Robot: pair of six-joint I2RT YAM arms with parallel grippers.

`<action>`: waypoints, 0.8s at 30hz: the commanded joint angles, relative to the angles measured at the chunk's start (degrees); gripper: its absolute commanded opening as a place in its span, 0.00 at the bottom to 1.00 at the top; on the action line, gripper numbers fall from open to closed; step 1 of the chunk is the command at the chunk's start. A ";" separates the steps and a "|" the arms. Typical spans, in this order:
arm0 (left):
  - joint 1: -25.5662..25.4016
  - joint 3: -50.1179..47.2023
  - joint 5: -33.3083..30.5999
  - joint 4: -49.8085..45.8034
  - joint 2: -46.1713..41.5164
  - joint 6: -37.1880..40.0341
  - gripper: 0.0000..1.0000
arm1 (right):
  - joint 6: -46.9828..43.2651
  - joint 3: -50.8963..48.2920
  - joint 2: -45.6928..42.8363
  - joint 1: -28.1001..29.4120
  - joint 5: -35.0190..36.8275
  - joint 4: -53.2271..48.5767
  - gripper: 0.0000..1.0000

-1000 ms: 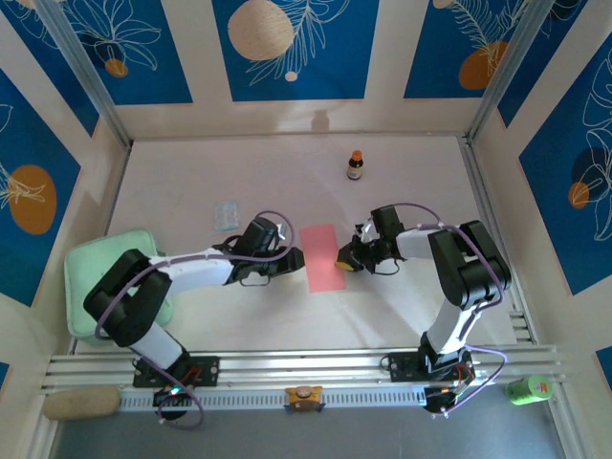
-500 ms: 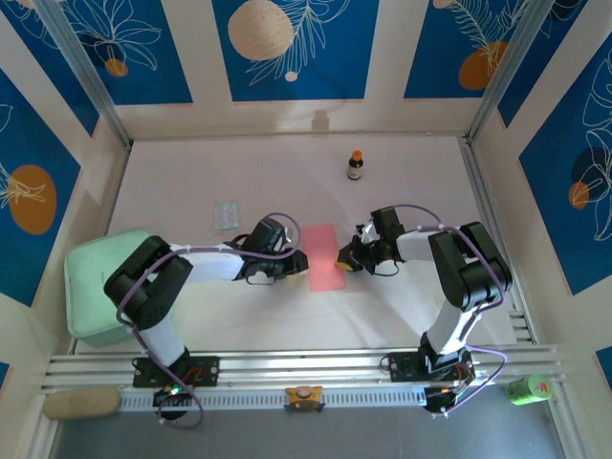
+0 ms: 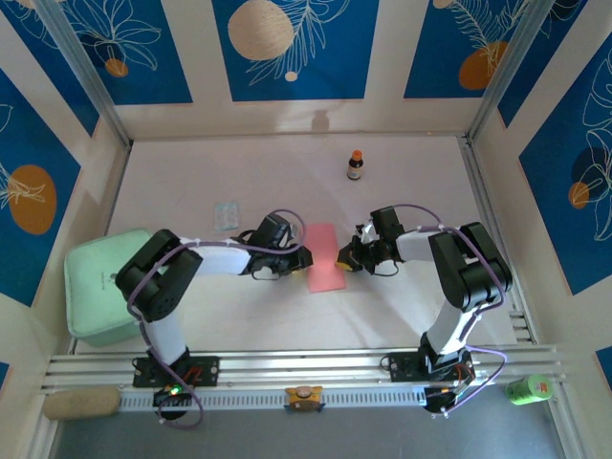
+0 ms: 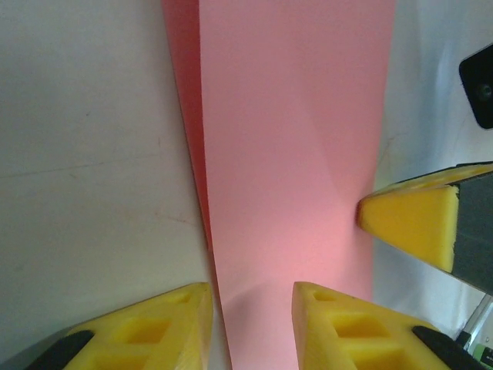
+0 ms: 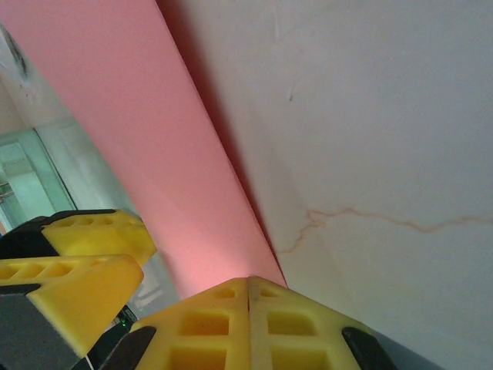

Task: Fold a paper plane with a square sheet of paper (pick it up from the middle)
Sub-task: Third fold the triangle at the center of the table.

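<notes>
From where I stand, the thin salmon-pink square sheet of paper (image 3: 322, 256) lies mid-table as a narrow doubled strip. One lengthwise fold looks made, with the lower layer peeping out along the left edge. There is no nose and no wings, so I'd say most of the plane is left to do.

The left gripper (image 4: 252, 297) has its fingers apart astride that left edge, not nipping it. The right gripper (image 5: 248, 287) is pressed closed at the right edge; whether it pinches paper I cannot tell.

The white table (image 3: 402, 182) is bare around the strip. The small brown bottle (image 3: 355, 165) and the pale bluish packet (image 3: 226, 213) sit well apart from it.
</notes>
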 commanded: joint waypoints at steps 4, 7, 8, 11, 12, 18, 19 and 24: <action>0.57 1.53 1.39 0.26 1.85 -0.86 0.32 | -0.08 -2.03 1.55 0.87 1.39 -5.88 0.04; 0.57 1.44 1.67 0.84 1.83 -1.08 0.31 | -0.03 -1.93 1.67 0.91 1.27 -5.84 0.04; 0.57 1.45 1.88 1.09 1.83 -1.17 0.31 | -0.06 -1.95 1.68 0.85 1.26 -5.89 0.04; 0.57 1.01 2.14 2.21 1.83 -1.67 0.30 | -0.14 -1.85 1.79 0.90 1.30 -5.88 0.04; 0.57 0.79 2.23 2.81 1.75 -1.81 0.30 | -0.13 -1.84 1.78 0.90 1.31 -5.86 0.04; 0.57 -0.52 2.17 5.31 0.90 -3.09 0.28 | -0.32 -1.92 1.60 0.72 1.35 -6.03 0.04; 0.57 -0.75 1.90 5.56 0.63 -3.24 0.27 | -0.42 -1.93 1.51 0.68 1.44 -6.06 0.04; 0.57 -1.02 2.05 5.63 0.32 -3.22 0.20 | -0.49 -2.28 0.58 0.52 0.55 -5.22 0.05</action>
